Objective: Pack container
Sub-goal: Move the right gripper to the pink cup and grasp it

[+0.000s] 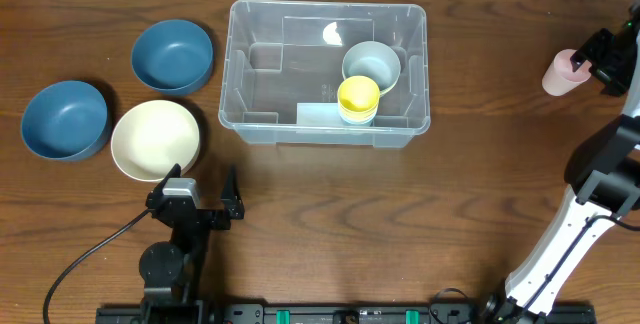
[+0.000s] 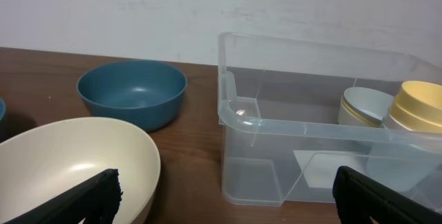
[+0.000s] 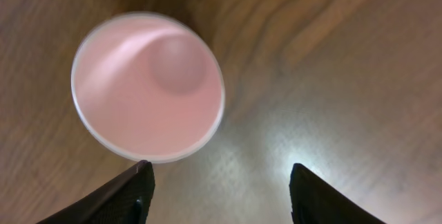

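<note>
Right wrist: right tool (image 3: 219,175) gapes near pink cup (image 3: 148,86) (left tool (image 1: 205,180) spread too).

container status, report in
Left gripper open, empty. Right gripper open by pink cup, not gripping. In container: grey cup, yellow cup. Nothing blocking.

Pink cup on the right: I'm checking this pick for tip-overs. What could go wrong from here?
1. In the right wrist view the pink cup sits left of the gap in the right tool, not between its fingers; closing or advancing like this could nudge or tip it.
2. The container already holds a yellow cup and a grey cup in its right half, so a drop there might land on them.
</note>
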Tool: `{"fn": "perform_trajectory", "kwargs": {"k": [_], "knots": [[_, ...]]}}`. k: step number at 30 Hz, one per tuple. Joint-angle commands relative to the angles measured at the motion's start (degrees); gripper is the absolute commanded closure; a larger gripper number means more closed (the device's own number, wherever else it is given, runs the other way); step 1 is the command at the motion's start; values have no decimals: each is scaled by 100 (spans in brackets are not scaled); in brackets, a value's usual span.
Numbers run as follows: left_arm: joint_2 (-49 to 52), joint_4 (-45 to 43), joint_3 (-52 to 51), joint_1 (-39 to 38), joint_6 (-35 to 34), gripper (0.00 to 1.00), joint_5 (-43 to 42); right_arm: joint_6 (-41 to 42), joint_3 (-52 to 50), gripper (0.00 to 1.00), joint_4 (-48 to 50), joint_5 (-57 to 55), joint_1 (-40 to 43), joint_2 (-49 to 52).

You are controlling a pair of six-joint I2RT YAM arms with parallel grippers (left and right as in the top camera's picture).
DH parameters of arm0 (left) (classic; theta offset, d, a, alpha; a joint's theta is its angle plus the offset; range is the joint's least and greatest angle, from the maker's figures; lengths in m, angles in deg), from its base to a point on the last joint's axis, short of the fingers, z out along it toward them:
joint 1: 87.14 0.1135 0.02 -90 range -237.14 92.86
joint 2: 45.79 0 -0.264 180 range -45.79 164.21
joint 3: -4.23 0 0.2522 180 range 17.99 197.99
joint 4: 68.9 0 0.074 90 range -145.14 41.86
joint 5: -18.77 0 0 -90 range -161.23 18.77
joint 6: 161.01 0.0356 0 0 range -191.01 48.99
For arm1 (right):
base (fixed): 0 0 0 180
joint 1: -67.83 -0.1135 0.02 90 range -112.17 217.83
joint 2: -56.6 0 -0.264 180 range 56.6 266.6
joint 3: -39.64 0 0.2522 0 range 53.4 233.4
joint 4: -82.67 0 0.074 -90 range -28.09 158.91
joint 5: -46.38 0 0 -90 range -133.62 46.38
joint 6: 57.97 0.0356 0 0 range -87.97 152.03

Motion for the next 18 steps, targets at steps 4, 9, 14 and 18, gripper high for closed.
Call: {"fn": "perform_trajectory", "kwargs": {"k": [4,9,14,18], "knots": [[-33,192,-105,31,76,2,-39,-35,74,40,295,-24,74,131],[-33,192,-105,33,76,2,-39,-37,74,41,376,-50,63,339],[-33,192,-105,33,76,2,-39,-35,74,44,365,-63,61,590],[-33,192,-105,33,76,2,-39,-35,74,54,376,-70,57,629]]}}
